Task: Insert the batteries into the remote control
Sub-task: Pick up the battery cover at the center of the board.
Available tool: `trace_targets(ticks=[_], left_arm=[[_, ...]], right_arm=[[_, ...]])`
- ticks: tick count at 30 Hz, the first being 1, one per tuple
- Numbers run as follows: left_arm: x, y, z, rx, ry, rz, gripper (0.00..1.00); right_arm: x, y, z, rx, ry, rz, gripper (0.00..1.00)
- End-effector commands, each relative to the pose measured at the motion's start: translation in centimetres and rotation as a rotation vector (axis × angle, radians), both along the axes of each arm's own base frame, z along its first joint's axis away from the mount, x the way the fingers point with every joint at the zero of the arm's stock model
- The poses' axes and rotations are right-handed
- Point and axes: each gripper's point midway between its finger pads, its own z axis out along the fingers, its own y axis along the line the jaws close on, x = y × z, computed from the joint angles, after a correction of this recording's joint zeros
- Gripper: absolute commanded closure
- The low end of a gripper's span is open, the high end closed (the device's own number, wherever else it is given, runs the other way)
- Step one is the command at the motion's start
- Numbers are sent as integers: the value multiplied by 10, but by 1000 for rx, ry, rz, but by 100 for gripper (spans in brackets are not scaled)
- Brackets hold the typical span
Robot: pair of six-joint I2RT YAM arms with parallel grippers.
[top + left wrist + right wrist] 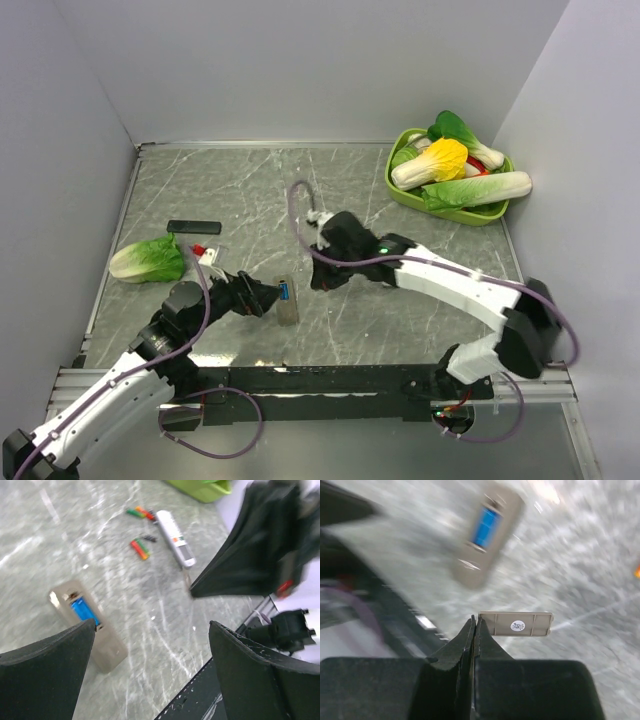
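Just ahead of left tool (272, 297): remote control (287, 299).

- The left arm (120, 395) has white link shells joined by black joint housings.
- The right arm (455, 285) has matching white shells, with one large rounded black housing at the near right.
- A small green indicator light (383, 248) is set in the right arm's black wrist section.
- The left hand (268, 296) is black. Its fingers (45, 677) are broad matte wedges with pale speckling along the edges.
- The right hand (474, 626) is black, with a blocky body tapering to thin finger edges.
- A purple cable (293, 212) runs along each arm and loops at the bases.
- The mounting rail (330, 380) is black.
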Motion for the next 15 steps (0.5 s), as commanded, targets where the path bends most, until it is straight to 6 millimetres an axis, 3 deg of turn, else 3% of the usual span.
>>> trace_targets(ticks=[1,2,7,10,15], left_arm=[[-5,-18,63,-74,-222,-94,0],[-10,-24,71,-81,-250,-122,1],[-20,-55,91,-13,-404,-202,1],[-21,-70,97,38,-472,-243,1],[-17,-74,104,92,-620,-241,1]], right_arm=[[-10,12,67,338,17,60,100],[-13,10,84,395,-1,68,100],[-22,1,121,559,20,100,100],[-27,-1,132,608,24,118,100],[-41,-1,143,670,48,177,100]])
